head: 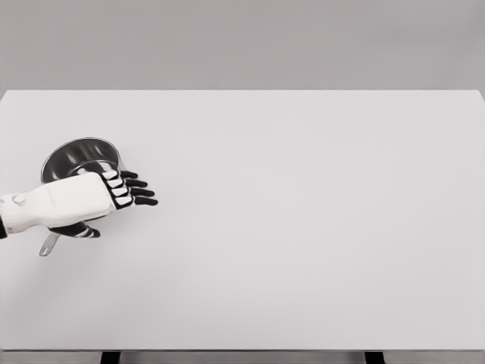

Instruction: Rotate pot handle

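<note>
Head view: my left hand point(83, 201) over the pot point(79, 158) near the counter's point(303, 227) left edge.
The steel pot sits upright; its handle point(49, 245) points toward the near edge, under my palm; the fingers point(135, 191) are stretched past the rim, thumb curled below; whether they grip the handle I cannot tell.

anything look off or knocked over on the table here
Nothing stands out. The pot sits upright near the table's left side, with no visible spill or damage. Its handle pokes out toward the near edge, below the left hand, which lies over the pot's near rim. Whether the hand touches the pot cannot be told.
</note>
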